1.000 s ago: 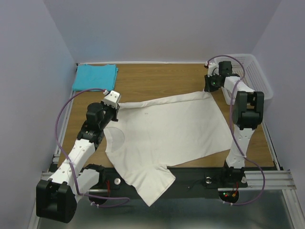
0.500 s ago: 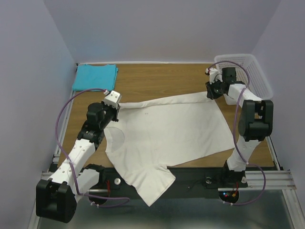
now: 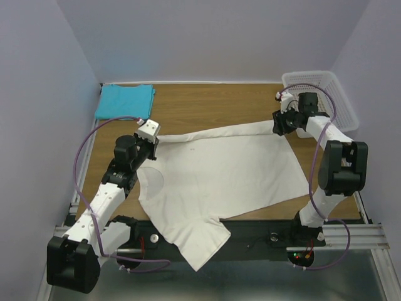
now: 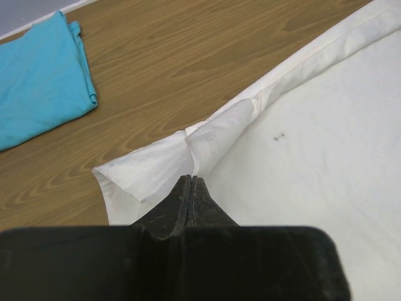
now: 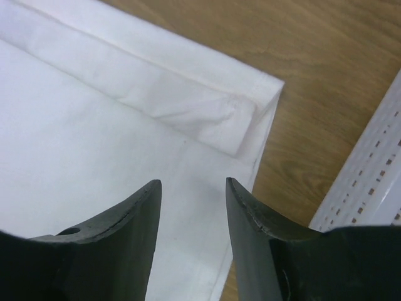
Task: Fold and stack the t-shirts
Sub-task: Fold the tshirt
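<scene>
plain lavender walls (image 3: 200, 37) box in a wooden surface (image 3: 213, 103). top view: the cream-white t-shirt (image 3: 213, 169) is spread across the middle. its far long edge is turned over into a narrow strip, and one sleeve droops off the near edge around 6 o'clock. the turquoise t-shirt (image 3: 125, 100) sits folded in the 11 o'clock corner, i'd guess parked there as the bottom of the stack. a white mesh basket (image 3: 322, 94) is at 1 o'clock. the left pincer (image 3: 152, 141) is at the 9 o'clock end of that strip and the right pincer (image 3: 280, 122) at the 3 o'clock end, so they look set to work the fold from both ends. you can't really make out either set of jaws from up here.

left wrist view: the left pincer is clamped shut, tips right where the folded corner bunches up. creases run into the tips, so i read it as pinching the cloth, though the bit between the jaws is hidden. the turquoise one shows at 10 o'clock, cut off by the frame.

right wrist view: the jaws stand apart with nothing between them, hovering over the shirt's other folded corner, which lies flat on the wood. so that end isn't held. the basket only pokes in at 4 o'clock, and i can't tell if anything's in it.
</scene>
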`<state>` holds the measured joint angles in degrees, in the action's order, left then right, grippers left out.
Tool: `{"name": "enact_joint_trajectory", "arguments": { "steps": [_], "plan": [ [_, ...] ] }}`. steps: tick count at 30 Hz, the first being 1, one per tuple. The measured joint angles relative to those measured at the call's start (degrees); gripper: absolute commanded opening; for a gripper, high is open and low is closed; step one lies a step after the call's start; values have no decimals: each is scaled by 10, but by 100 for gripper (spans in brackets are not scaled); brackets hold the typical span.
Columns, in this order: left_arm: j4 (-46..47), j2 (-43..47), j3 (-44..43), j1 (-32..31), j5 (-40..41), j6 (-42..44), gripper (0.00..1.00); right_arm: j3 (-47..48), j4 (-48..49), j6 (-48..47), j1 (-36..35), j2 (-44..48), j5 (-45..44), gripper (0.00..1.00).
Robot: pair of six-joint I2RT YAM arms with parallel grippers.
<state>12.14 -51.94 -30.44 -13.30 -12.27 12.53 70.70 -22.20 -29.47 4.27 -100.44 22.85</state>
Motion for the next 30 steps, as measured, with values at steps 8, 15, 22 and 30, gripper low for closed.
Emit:
{"name": "enact_joint_trajectory", "arguments": {
  "steps": [8,15,22,30],
  "plan": [
    [-13,37,4,-9,-14,0,0,36,5,71,0,-5,81,50],
    [-34,49,4,-13,-20,0,0,36,4,89,0,-5,103,50],
    [-49,49,4,-14,-19,-7,0,35,4,90,0,-5,108,50],
    [-57,53,4,-14,-23,-23,0,35,4,97,0,-5,113,50]
  ]
}}
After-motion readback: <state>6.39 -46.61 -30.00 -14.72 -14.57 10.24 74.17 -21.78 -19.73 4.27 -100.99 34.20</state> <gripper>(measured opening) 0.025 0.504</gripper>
